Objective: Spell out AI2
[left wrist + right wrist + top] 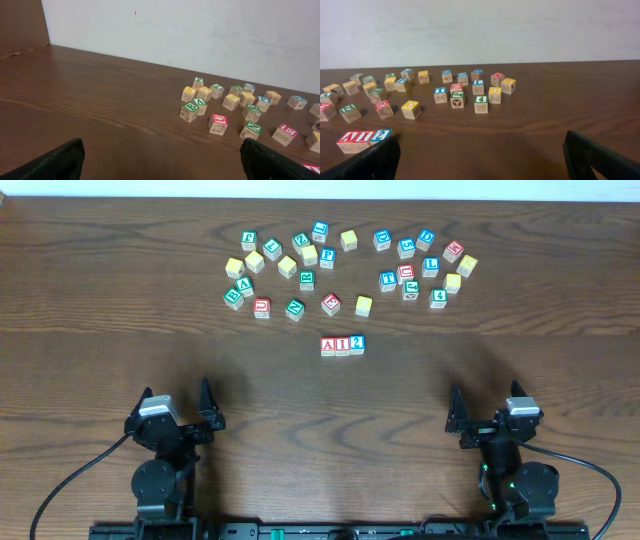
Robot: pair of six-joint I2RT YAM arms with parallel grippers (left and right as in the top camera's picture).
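Observation:
Three cubes stand side by side in a row at the table's middle: the red A (pixel 328 346), the red I (pixel 343 346) and the blue 2 (pixel 357 344). The right wrist view shows the same row at its lower left: A (pixel 347 138), I (pixel 364 137), 2 (pixel 380 135). My left gripper (pixel 181 408) rests near the front left, open and empty, far from the row. At the front right my right gripper (pixel 487 410) is likewise open with nothing between its fingers. In the left wrist view the black fingertips (pixel 55 162) show, wide apart over bare wood.
Several other letter cubes lie scattered in two loose groups across the far part of the table, one at left (pixel 280 272) and one at right (pixel 420 265). A green A cube (pixel 244 286) sits among the left group. A white wall (pixel 200 30) backs the table.

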